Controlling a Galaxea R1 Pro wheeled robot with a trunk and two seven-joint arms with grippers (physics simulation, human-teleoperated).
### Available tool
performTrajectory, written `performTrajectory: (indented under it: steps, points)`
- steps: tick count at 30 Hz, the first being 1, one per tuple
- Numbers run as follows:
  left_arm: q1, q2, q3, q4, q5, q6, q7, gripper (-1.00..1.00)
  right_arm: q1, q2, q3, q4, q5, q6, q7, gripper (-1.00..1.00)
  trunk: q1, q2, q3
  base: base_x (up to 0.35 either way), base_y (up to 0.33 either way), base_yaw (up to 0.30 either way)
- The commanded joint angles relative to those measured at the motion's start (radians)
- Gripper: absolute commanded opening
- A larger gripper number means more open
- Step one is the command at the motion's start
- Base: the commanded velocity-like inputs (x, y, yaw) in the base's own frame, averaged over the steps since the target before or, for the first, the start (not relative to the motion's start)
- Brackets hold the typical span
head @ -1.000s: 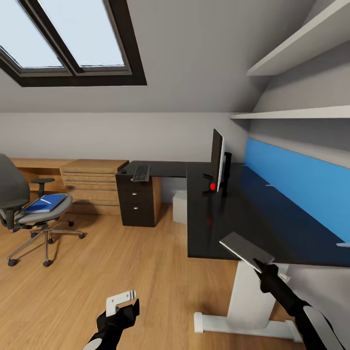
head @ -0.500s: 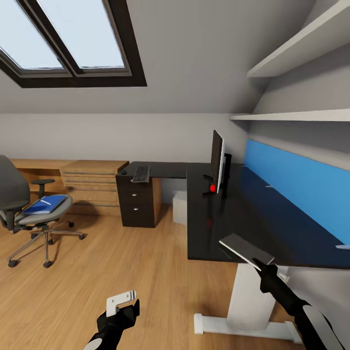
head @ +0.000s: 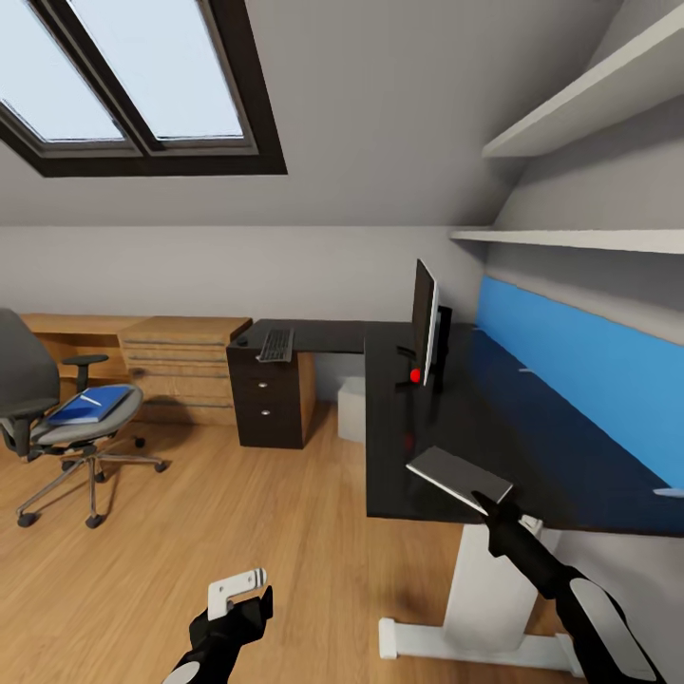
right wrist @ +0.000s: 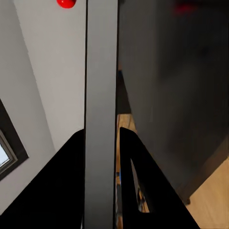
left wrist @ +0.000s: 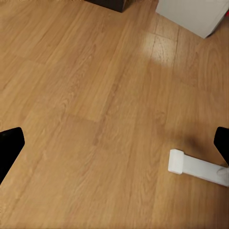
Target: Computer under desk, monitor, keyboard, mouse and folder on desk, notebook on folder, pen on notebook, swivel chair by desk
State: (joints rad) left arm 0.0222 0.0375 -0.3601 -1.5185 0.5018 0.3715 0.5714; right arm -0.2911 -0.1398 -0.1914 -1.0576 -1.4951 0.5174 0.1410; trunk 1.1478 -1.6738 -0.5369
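With the right fingers point(right wrist: 143, 191) closed narrow on the notebook point(right wrist: 101, 95), gripping that thin grey slab by one short end, one black finger against each flat face. Holding the notebook point(head: 459, 475) tilted just over the near edge of the counter point(head: 513, 427), above the black top; cannot tell whether touching it. Left fingers point(left wrist: 9, 148) spread wide and holding nothing, low over the wooden floor point(left wrist: 95, 95) in front of the counter, near its white foot point(left wrist: 198, 167). On the counter, farther back than the notebook, the monitor point(head: 425, 323) upright on its stand and seen edge-on, with a red spot point(head: 415, 375) at its lower corner. On the counter's far wing, above the black drawers point(head: 263, 399), the keyboard point(head: 275, 343), well apart from the monitor. Just beside the keyboard, at the wing's outer end, the mouse point(head: 242, 335). Under the counter, tucked in the inner corner of the L, the computer point(head: 351, 408), light grey. Against the counter's drawer end, a light-wood drawer chest point(head: 180, 366). Well apart from the counter, out past that chest, the swivel chair point(head: 19, 370) on the floor. On its seat the blue folder point(head: 71, 410), with the pen point(head: 90, 399) lying across the top of it.
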Motion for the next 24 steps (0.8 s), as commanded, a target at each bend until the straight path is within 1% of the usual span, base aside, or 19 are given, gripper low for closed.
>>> performTrajectory:
  steps: [1, 6, 11, 13, 14, 16, 17, 19, 20, 24]
  points:
    - [0.000, 0.001, -0.002, -0.002, 0.007, 0.002, 0.008, 1.00, -0.001, 0.000, 0.000, 0.000, -0.002, 0.006, 0.003, -1.00, -0.004, 0.007, 0.002, 0.000, 0.000, 0.000]
    - [0.000, 0.001, -0.002, -0.002, 0.007, 0.002, 0.007, 1.00, 0.000, 0.000, 0.007, -0.001, -0.002, 0.006, 0.003, -1.00, -0.023, 0.042, 0.018, 0.000, 0.000, 0.000]
    - [0.000, 0.001, -0.002, -0.002, 0.007, 0.002, 0.008, 1.00, 0.000, 0.000, 0.060, -0.016, -0.003, 0.006, 0.001, -1.00, -0.042, 0.077, 0.034, 0.000, 0.000, 0.000]
    - [0.000, 0.001, -0.002, -0.002, 0.007, 0.002, 0.008, 1.00, 0.000, 0.000, 0.090, -0.028, -0.002, 0.006, -0.001, -1.00, -0.042, 0.077, 0.034, 0.000, 0.000, 0.000]
    - [0.000, 0.001, -0.002, -0.002, 0.007, 0.003, 0.008, 1.00, 0.000, 0.000, 0.119, -0.039, 0.001, 0.006, -0.006, -1.00, -0.042, 0.077, 0.034, 0.000, 0.000, 0.000]
    - [-0.001, 0.001, -0.002, -0.002, 0.007, 0.002, 0.008, 1.00, 0.000, 0.000, 0.155, -0.056, 0.007, 0.005, -0.017, -1.00, -0.042, 0.077, 0.034, 0.000, 0.000, 0.000]
    - [-0.001, 0.001, -0.002, -0.002, 0.007, 0.002, 0.008, 1.00, -0.001, 0.000, 0.192, -0.077, 0.015, 0.000, -0.037, -1.00, -0.042, 0.077, 0.034, 0.000, 0.000, 0.000]
    - [0.000, 0.002, -0.002, -0.002, 0.007, 0.001, 0.008, 1.00, -0.001, 0.000, 0.224, -0.099, 0.021, -0.008, -0.061, -1.00, -0.042, 0.077, 0.034, 0.000, 0.000, 0.000]
    - [0.000, 0.002, -0.002, -0.002, 0.006, -0.001, 0.008, 1.00, -0.001, 0.000, 0.247, -0.118, 0.024, -0.017, -0.084, -1.00, -0.042, 0.077, 0.034, 0.000, 0.000, 0.000]
    - [0.000, 0.002, -0.002, -0.002, 0.004, -0.004, 0.008, 1.00, 0.000, 0.000, 0.274, -0.148, 0.026, -0.025, -0.116, -1.00, -0.042, 0.077, 0.034, 0.000, 0.000, 0.000]
